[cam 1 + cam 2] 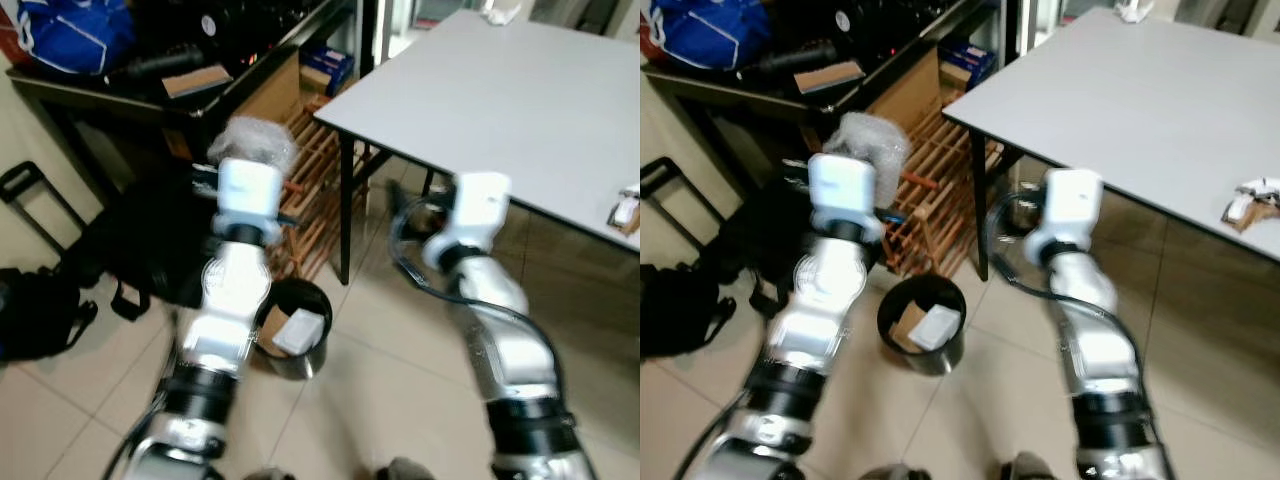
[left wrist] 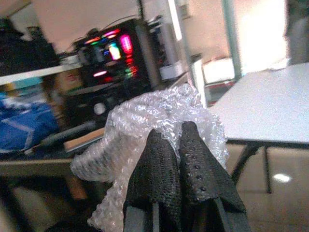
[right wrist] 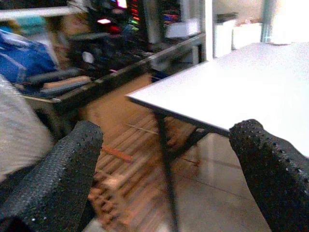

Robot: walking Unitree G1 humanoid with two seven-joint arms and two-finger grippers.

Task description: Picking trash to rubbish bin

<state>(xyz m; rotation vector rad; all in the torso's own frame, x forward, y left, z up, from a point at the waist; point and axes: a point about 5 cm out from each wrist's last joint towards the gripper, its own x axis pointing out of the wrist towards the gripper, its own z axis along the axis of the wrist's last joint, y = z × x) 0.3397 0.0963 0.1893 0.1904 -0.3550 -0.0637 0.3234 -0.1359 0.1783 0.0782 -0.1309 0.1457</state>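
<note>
Left wrist view: left gripper [image 2: 179, 145], fingers pressed together on a crumpled wad of clear bubble wrap [image 2: 145, 130], the wrap bulging up and around both fingertips. Head views: same wad [image 1: 252, 143] held up at the end of the raised left arm, above and just to the far side of a black rubbish bin [image 1: 296, 330]. Bin stands on the tiled floor [image 1: 380, 380] between the two arms, nearer the left one; contents are a white piece of paper [image 1: 300, 331] and a brown cardboard scrap [image 1: 907, 322]. Right gripper [image 3: 166, 169]: fingers spread wide apart, nothing between them, raised near the edge of a grey table [image 1: 500, 100]. Small white and brown scraps [image 1: 1250, 203] lie on the table at the right edge. Wooden slatted rack [image 1: 315, 190] stands beyond the bin, beside the table leg. Dark shelf [image 1: 150, 95] at far left carries a blue bag [image 1: 70, 35]. Black bags [image 1: 50, 305] sit on the floor at left.
</note>
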